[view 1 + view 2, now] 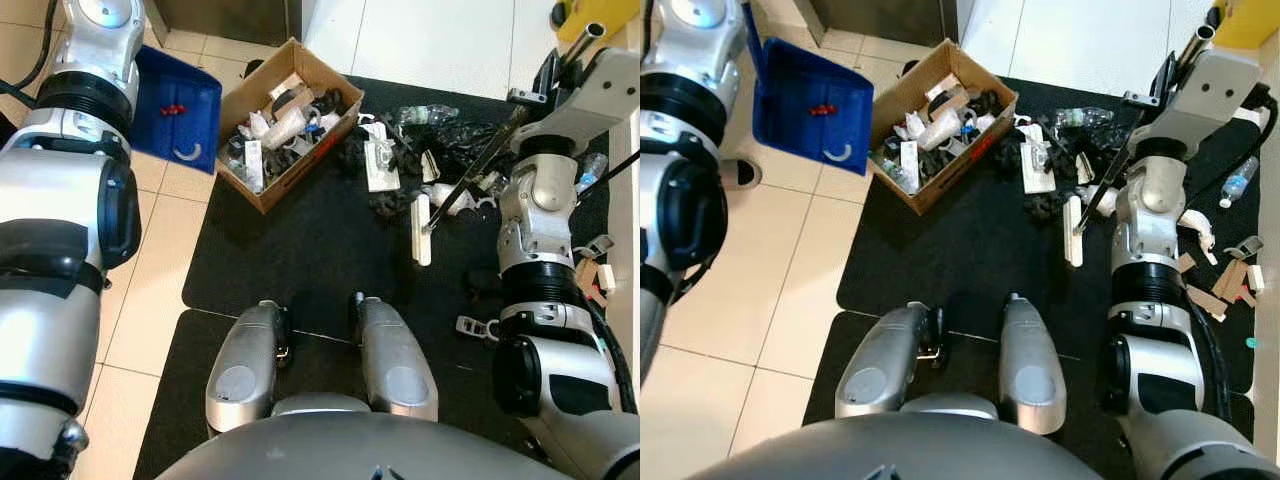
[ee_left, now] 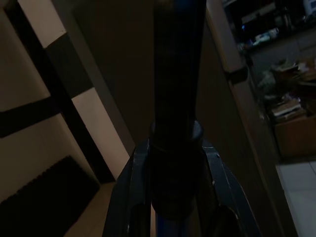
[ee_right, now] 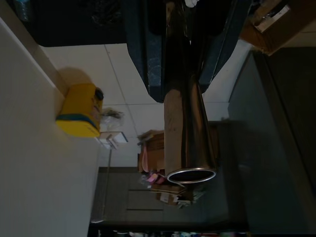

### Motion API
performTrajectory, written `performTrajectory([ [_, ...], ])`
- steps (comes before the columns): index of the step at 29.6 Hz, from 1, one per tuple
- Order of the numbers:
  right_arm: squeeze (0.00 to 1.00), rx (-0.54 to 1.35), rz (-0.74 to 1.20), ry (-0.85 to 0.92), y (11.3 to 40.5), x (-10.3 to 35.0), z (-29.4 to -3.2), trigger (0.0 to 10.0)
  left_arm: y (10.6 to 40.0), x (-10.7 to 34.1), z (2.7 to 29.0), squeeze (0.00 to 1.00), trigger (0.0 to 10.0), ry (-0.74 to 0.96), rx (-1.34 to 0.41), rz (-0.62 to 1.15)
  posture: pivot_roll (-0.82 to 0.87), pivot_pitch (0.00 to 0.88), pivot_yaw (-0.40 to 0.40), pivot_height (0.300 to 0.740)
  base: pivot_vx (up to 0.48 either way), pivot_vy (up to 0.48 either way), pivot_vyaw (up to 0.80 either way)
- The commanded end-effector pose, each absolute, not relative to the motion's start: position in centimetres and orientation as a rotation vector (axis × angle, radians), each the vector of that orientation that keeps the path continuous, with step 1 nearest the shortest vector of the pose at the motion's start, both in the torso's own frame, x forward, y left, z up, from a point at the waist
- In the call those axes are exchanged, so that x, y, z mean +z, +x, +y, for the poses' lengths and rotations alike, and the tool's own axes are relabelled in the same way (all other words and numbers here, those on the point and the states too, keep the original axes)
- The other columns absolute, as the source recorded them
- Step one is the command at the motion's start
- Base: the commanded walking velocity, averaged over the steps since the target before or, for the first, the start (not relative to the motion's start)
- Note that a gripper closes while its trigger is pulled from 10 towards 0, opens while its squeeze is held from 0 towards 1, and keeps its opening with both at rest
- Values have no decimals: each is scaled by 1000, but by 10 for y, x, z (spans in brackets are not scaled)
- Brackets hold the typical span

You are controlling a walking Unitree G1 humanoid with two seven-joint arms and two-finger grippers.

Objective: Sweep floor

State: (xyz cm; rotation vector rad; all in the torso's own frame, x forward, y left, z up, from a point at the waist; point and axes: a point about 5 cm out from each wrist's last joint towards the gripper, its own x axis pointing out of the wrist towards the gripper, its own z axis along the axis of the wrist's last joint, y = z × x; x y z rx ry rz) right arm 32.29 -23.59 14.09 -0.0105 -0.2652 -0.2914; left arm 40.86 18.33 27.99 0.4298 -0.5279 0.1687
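Observation:
A blue dustpan (image 1: 180, 110) hangs above the tiles at the left, with small red bits (image 1: 175, 108) and a white ring inside. Its dark handle (image 2: 175, 74) runs between my left gripper's fingers, and that gripper (image 2: 175, 197) is shut on it. My right gripper (image 3: 185, 49) is shut on the broom's metal pole (image 3: 190, 143). The pole (image 1: 480, 170) slants down to a white broom head (image 1: 421, 232) resting on the black mat (image 1: 300, 260). Litter (image 1: 400, 160) of plastic, wrappers and dark scraps lies just beyond the head.
An open cardboard box (image 1: 310, 165) full of trash sits at the mat's far left corner, beside the dustpan. Cardboard scraps (image 1: 1215, 290) and a plastic bottle (image 1: 1238, 182) lie at the right. A yellow object (image 1: 590, 15) is at the top right. My legs (image 1: 320, 360) are below.

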Motion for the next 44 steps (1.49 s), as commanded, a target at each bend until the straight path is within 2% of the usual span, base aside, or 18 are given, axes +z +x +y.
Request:
performTrajectory([
  [1, 0, -291, -310, -21, 321, 149, -237, 10000, 407, 288, 173, 0, 10000, 441, 142, -591, 19, 111, 59, 740, 0, 0, 0],
  [20, 0, -303, -311, -22, 319, 148, -239, 10000, 407, 285, 169, 0, 10000, 482, 132, -592, 17, 110, 64, 740, 0, 0, 0],
  [24, 0, -303, -310, -21, 320, 148, -239, 10000, 407, 283, 169, 0, 10000, 557, 132, -590, 21, 108, 63, 740, 0, 0, 0],
  [26, 0, -302, -310, -21, 320, 148, -239, 10000, 408, 281, 171, 0, 10000, 531, 128, -570, 21, 108, 63, 740, 0, 0, 0],
  [27, 0, -302, -311, -20, 320, 148, -238, 10000, 409, 285, 175, 0, 10000, 410, 145, -551, 21, 108, 63, 740, 0, 0, 0],
  [31, 0, -302, -312, -19, 320, 149, -238, 10000, 410, 290, 181, 0, 10000, 306, 177, -539, 18, 110, 63, 740, 0, 0, 0],
  [33, 0, -302, -312, -19, 320, 149, -238, 10000, 409, 298, 179, 0, 10000, 389, 186, -582, 21, 109, 64, 740, 0, 0, 0],
  [35, 0, -302, -312, -19, 320, 149, -238, 10000, 409, 298, 179, 0, 10000, 389, 186, -582, 21, 109, 64, 740, 0, 0, 0],
  [38, 0, -306, -312, -20, 319, 148, -239, 10000, 409, 295, 177, 0, 10000, 514, 168, -588, 17, 109, 69, 740, 0, 0, 0],
  [44, 0, -309, -312, -19, 318, 148, -239, 10000, 408, 292, 177, 0, 10000, 540, 158, -586, 19, 110, 68, 740, 0, 0, 0],
])
